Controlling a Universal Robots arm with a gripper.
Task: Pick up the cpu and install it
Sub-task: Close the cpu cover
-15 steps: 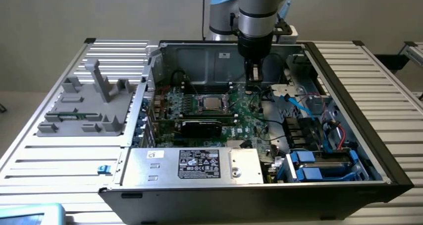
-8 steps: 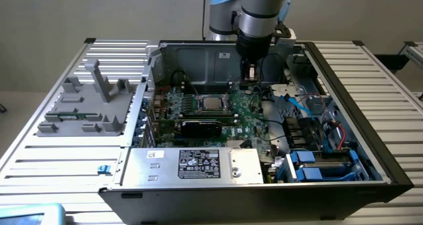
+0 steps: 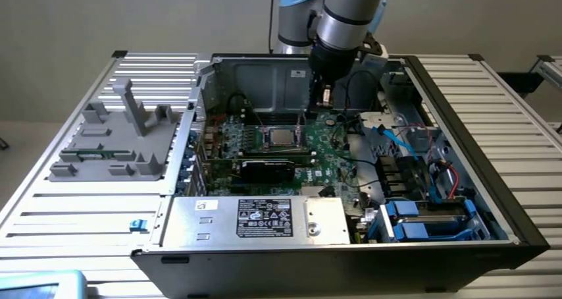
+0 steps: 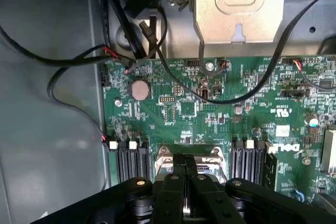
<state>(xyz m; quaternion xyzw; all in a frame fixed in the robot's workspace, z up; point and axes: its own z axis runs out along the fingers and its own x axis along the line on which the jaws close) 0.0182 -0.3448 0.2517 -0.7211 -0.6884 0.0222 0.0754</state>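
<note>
The cpu (image 3: 281, 138), a shiny silver square, lies flat inside the metal-framed socket (image 3: 279, 129) on the green motherboard (image 3: 338, 147) of the open computer case. My gripper (image 3: 323, 103) hangs above the board, a little behind the socket and to the exterior view's right of it, apart from the chip. In the wrist view my gripper (image 4: 185, 167) has its black fingers (image 4: 177, 174) pressed together, shut with nothing between them. The socket's frame (image 4: 164, 157) shows just behind the fingers, which hide its middle.
A grey fixture block (image 3: 114, 141) stands on the slatted table at the exterior view's left. Inside the case are a power supply (image 3: 255, 218), black and red cables (image 4: 79, 59), a coin battery (image 4: 140, 89), memory slots (image 4: 131, 163) and blue drive bays (image 3: 430, 221).
</note>
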